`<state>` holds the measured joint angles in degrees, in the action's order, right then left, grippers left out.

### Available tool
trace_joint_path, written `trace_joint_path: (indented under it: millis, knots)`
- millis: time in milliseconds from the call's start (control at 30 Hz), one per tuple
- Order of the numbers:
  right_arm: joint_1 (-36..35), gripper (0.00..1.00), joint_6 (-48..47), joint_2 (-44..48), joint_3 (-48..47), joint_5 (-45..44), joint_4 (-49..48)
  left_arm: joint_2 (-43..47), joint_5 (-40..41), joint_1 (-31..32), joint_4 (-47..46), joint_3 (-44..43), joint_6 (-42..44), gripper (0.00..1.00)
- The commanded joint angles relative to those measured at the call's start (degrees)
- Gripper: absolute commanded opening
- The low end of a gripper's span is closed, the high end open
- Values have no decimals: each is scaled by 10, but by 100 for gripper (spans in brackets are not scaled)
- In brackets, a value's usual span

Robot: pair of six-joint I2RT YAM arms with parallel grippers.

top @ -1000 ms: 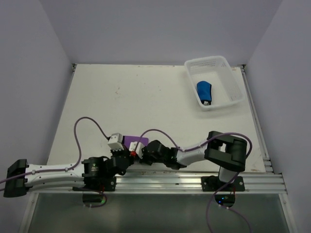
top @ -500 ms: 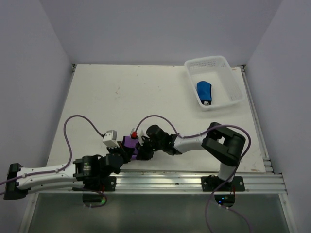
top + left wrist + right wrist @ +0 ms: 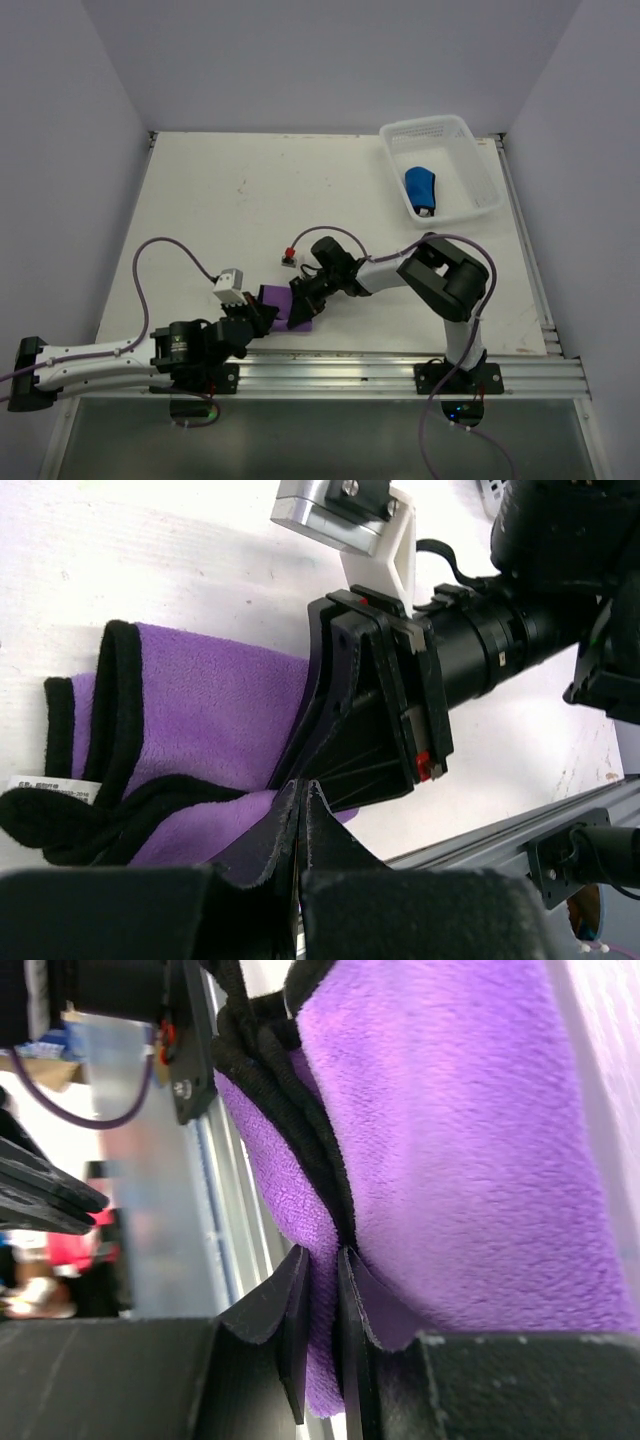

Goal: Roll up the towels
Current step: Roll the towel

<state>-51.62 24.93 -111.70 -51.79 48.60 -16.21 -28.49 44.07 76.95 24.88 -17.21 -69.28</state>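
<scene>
The purple towel (image 3: 297, 308) with its dark hem lies bunched near the table's front edge, between the two grippers. My right gripper (image 3: 302, 297) reaches it from the right and is shut on a fold of the purple towel (image 3: 450, 1140), the cloth pinched between the right gripper's (image 3: 322, 1260) fingers. My left gripper (image 3: 266, 313) comes from the left; in the left wrist view the left gripper's (image 3: 300, 792) fingers are pressed together with nothing showing between them, their tips against the edge of the purple towel (image 3: 200, 710). The blue towel (image 3: 420, 188) lies rolled up in the basket.
The white perforated basket (image 3: 470, 160) stands at the back right corner. The aluminium rail (image 3: 400, 375) runs along the near edge just in front of the towel. Purple cables loop above both arms. White walls close in the table on three sides.
The right gripper has turned but barely shifted, keeping the purple towel's fold between its fingers. The left gripper has stayed shut and shifted slightly beside the towel.
</scene>
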Motion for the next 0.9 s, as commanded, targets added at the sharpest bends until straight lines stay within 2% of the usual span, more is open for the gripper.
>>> trace_joint_path:
  millis: [0,167,433,867]
  knots:
    - [18,0,50,-17,-17,66,25,-2,-10,2,-42,11,22,0]
    - [35,0,58,-25,-31,102,65,-31,-23,11,-108,27,43,0]
    - [56,0,72,-29,-56,120,144,-82,-12,29,-130,17,58,0]
    - [91,0,199,-76,-1,157,6,-81,-15,42,-162,68,36,0]
